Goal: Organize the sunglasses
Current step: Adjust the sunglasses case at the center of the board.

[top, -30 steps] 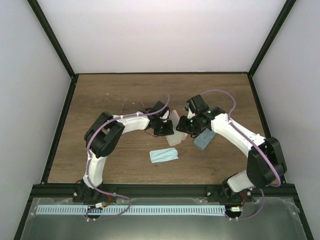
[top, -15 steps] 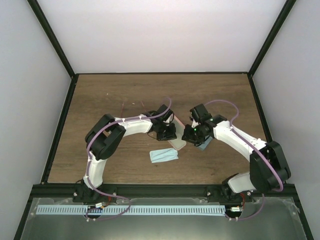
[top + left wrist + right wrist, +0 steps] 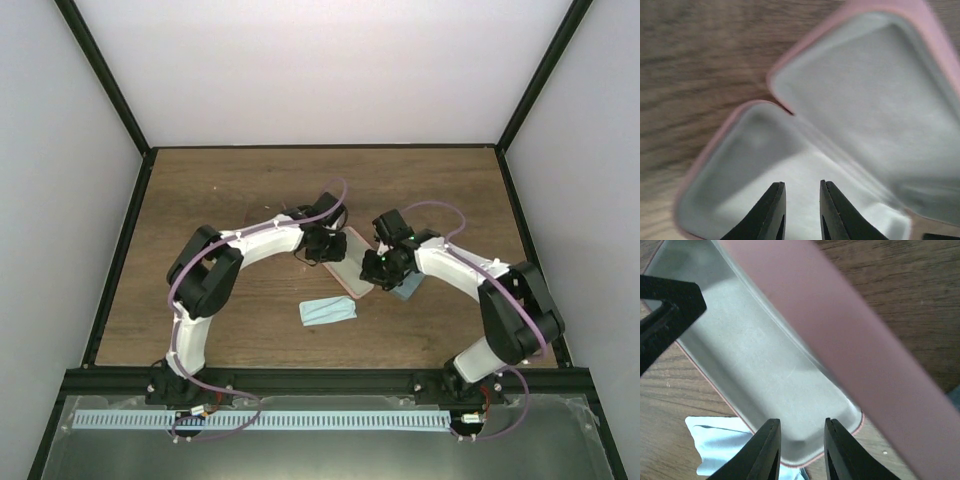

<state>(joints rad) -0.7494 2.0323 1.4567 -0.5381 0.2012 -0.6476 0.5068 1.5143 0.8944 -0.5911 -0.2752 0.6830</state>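
**Pink case open and empty under both tools**

From above, my 2 arms curved in to meet near the middle of the wooden worktop [image 3: 200, 200], over the pink case [image 3: 347, 265]. My left tool [image 3: 801, 187], pinched shut 1 second earlier, had parted to a narrow gap with nothing between its tips. It had also shifted a little toward the far side of the case. My right tool [image 3: 802, 422] had come nearer and narrowed slightly; it too stood a little open and held nothing. The case lay open, its pink lid [image 3: 850, 340] raised and its grey lining bare in both wrist views. A light blue cloth [image 3: 328, 311] lay just beside its near end. I could not make out the sunglasses in any view. I judged the case ready to take a pair, with none packed yet.
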